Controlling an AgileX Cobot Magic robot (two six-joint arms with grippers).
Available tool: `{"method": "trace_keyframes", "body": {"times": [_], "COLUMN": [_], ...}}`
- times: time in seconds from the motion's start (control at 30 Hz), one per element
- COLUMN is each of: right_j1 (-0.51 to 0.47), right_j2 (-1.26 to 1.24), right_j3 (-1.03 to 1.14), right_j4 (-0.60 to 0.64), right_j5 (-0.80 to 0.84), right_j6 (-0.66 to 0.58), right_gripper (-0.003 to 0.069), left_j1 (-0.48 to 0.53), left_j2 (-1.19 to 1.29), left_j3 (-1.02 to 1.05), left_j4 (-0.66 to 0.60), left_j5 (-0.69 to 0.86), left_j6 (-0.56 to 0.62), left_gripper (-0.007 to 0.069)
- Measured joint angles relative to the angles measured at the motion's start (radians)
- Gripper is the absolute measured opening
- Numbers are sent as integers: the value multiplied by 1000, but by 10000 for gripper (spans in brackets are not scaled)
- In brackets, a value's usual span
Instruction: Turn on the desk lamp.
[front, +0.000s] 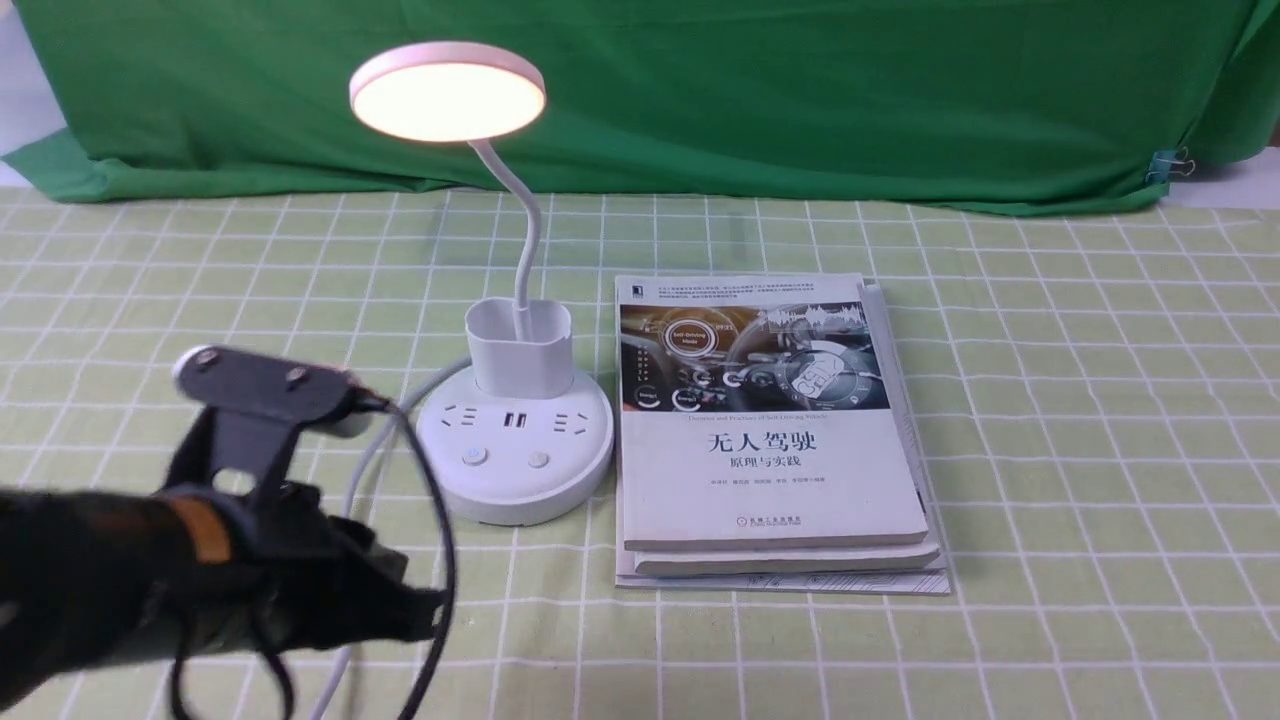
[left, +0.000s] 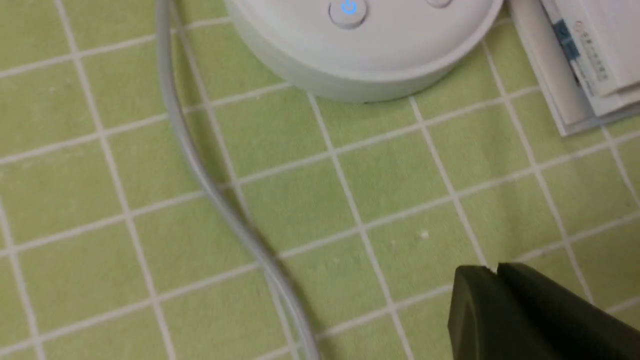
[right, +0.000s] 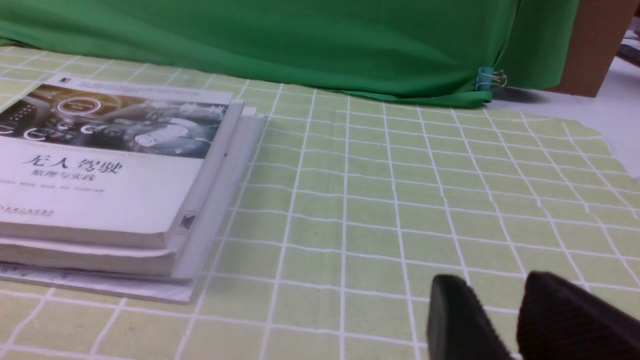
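the desk lamp (front: 525, 470) glowed at eleven o'clock on the checked surface (front: 1080, 420), left of the books (front: 770, 470). the left claw (left: 492, 270) was pressed closed, the right claw (right: 500, 285) slightly parted; best to back off gently, clear of both buttons.

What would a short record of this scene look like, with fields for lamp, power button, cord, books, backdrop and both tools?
lamp: white plastic desk lamp, round disc head glowing
power button: small round button with blue symbol, lit
cord: grey cable, lying on the checked green cloth
books: white-covered paperback topping a stack, right of the lamp
backdrop: green fabric
left tool: shut, touching nothing
right tool: slightly open, empty
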Motion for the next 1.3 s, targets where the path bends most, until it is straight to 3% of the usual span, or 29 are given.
{"method": "trace_keyframes", "body": {"times": [0.23,0.47,1.0,1.2,1.3], "right_j1": [0,0,0,0,0], "right_j2": [0,0,0,0,0], "right_j3": [0,0,0,0,0], "right_j4": [0,0,0,0,0], "right_j5": [0,0,0,0,0], "right_j6": [0,0,0,0,0], "right_gripper": [245,245,245,245,245], "left_j1": [0,0,0,0,0], "left_j2": [-475,-726,-771,-771,-774], "left_j3": [144,201,204,205,220], "left_j4": [0,3,12,84,145], "left_j5": [-5,-6,-7,-16,-102], "left_j6": [-34,-38,-34,-30,-29], "left_gripper": [19,19,19,19,19]}}
